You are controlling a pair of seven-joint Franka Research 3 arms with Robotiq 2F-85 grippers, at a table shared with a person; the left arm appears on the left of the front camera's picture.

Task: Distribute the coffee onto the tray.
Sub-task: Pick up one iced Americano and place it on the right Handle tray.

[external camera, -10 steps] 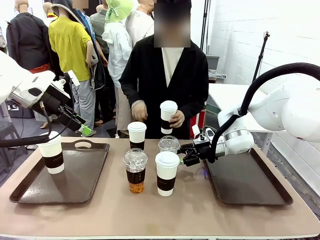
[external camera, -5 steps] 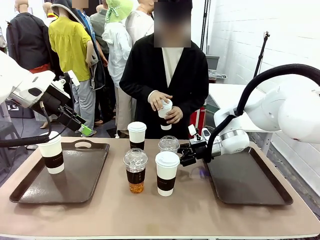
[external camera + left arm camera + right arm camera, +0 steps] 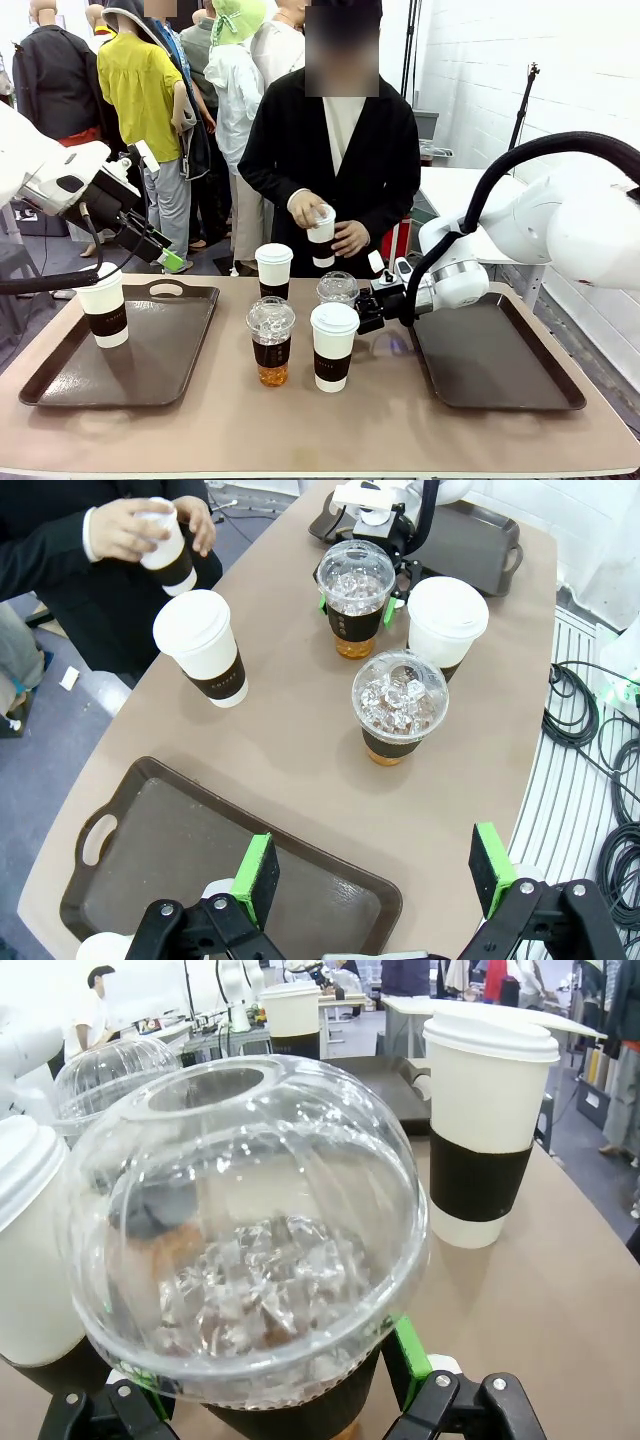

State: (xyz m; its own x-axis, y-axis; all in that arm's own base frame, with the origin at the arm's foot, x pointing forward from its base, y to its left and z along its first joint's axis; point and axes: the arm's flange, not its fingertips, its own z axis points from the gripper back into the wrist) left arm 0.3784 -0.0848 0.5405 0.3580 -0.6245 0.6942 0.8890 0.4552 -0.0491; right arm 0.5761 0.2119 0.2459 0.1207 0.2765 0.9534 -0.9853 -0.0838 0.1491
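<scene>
The right claw point(image 3: 362, 304), fingers spread, straddled the rear iced coffee point(image 3: 338, 288) on the surface point(image 3: 300, 430), right of the left tray point(image 3: 60, 386), where one paper cup point(image 3: 104, 305) stood. The left claw point(image 3: 172, 262) hung above that tray's far edge, fingers apart.

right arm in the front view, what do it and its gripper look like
The right arm has a smooth, rounded white shell with a silver-grey band at the wrist. A thick black cable hose arches over it. The right gripper is black and boxy, and its two fingers carry bright green pads.
</scene>
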